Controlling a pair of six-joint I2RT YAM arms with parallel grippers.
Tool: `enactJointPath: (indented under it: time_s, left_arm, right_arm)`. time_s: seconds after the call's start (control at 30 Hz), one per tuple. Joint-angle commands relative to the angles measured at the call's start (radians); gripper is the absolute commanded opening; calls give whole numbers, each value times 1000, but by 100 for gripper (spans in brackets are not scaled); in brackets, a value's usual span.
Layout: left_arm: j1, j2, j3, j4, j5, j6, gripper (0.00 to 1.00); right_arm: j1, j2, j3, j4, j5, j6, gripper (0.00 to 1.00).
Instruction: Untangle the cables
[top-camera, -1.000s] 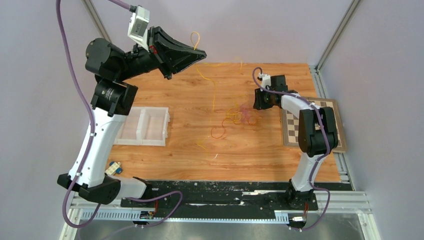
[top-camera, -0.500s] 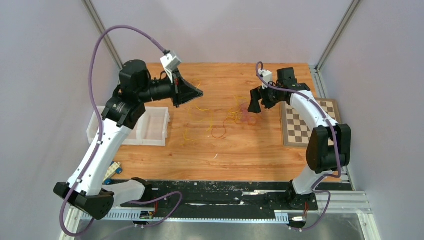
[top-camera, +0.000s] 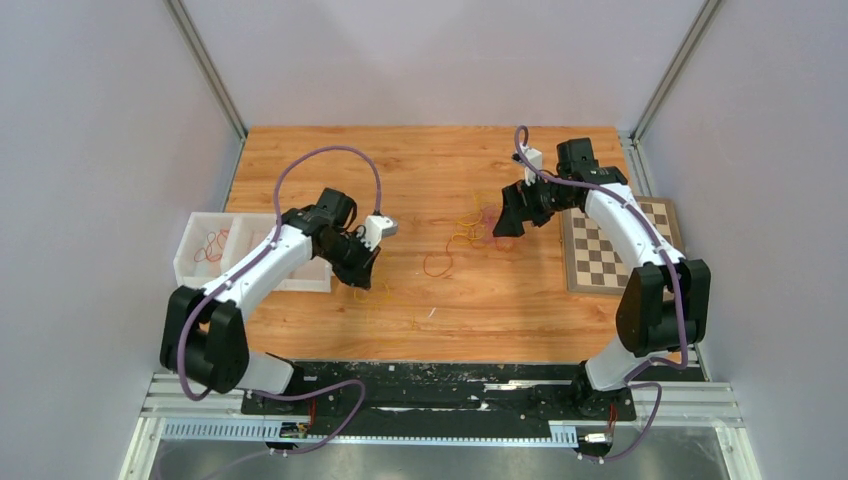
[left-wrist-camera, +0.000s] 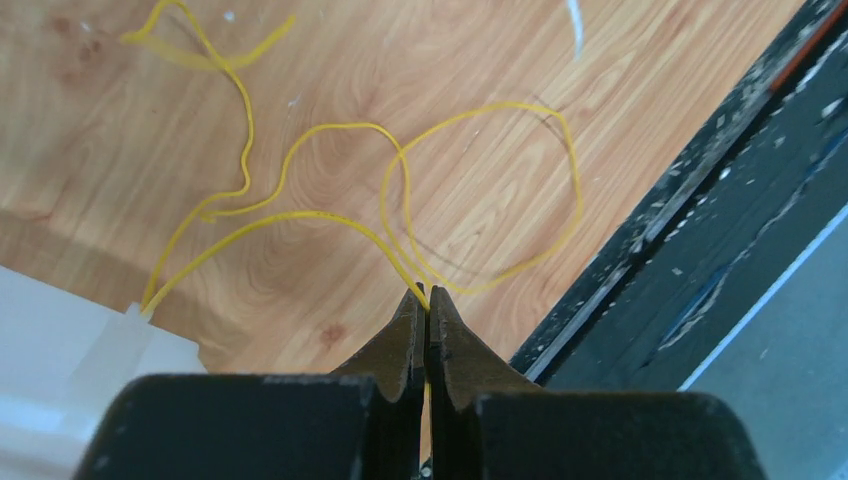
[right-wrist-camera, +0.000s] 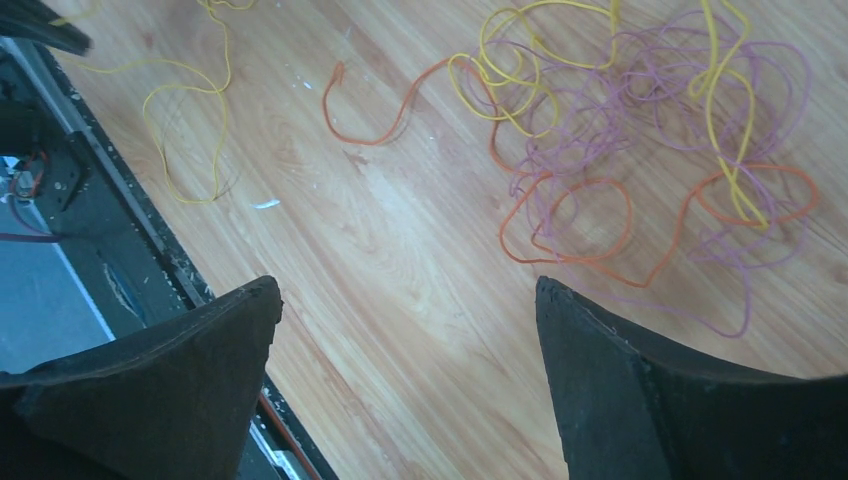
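My left gripper (top-camera: 362, 272) hangs low just right of the white box and is shut on a yellow cable (left-wrist-camera: 480, 190), pinched at the tips (left-wrist-camera: 428, 297). That cable trails in loose loops over the wood (top-camera: 388, 297). The tangle of cables (top-camera: 472, 230) lies mid-table: pink, yellow and orange strands knotted together (right-wrist-camera: 640, 130), with an orange loop (right-wrist-camera: 590, 215) at its near side. A red cable (top-camera: 437, 265) curls beside it. My right gripper (top-camera: 503, 222) hovers over the tangle's right edge, open (right-wrist-camera: 407, 295), nothing between its fingers.
A white three-compartment box (top-camera: 190, 255) sits at the left, with a red cable (top-camera: 210, 243) in its left compartment. A chessboard (top-camera: 610, 250) lies at the right edge. The black base rail (top-camera: 450, 380) runs along the near edge.
The left arm swung down from high at the back to low beside the box, dragging the yellow cable out toward the front left. The right gripper opened and pulled back from the tangle.
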Motion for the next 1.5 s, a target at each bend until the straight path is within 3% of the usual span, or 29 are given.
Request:
enactJointPath:
  time_s: [0.0, 0.07, 0.13, 0.17, 0.23, 0.37, 0.53, 0.8, 1.07, 1.33, 1.47]
  left_arm:
    - [1, 76, -15, 2, -35, 137, 6]
    - [1, 92, -25, 4, -26, 161, 20]
    - [0, 80, -29, -1, -17, 197, 41]
    - [0, 66, -26, -3, -18, 223, 58]
    - [0, 51, -12, -17, -39, 240, 73]
    - [0, 37, 9, -62, -42, 207, 82]
    - [-37, -37, -126, 20, -64, 130, 83]
    - [-135, -88, -191, 68, -167, 401, 86]
    - [-250, -13, -218, 206, -336, 400, 84]
    - [-260, 156, -197, 198, -449, 434, 70]
    - [-260, 190, -206, 189, -475, 438, 52]
  right_arm:
    - [2, -39, 30, -19, -73, 10, 97]
    - [2, -44, 25, -23, -73, 9, 97]
    - [2, -49, 20, -29, -77, 9, 97]
    - [2, -51, 20, -32, -83, 10, 98]
    - [3, -51, 20, -35, -87, 13, 98]
    - [3, -54, 22, -39, -89, 16, 98]
    - [2, -55, 15, -41, -87, 17, 98]
    - [3, -51, -10, -43, -99, 21, 98]
    - [3, -52, -21, -44, -99, 23, 98]
    - [3, -45, -24, -51, -89, 14, 97]
    - [2, -44, -34, -51, -93, 9, 96]
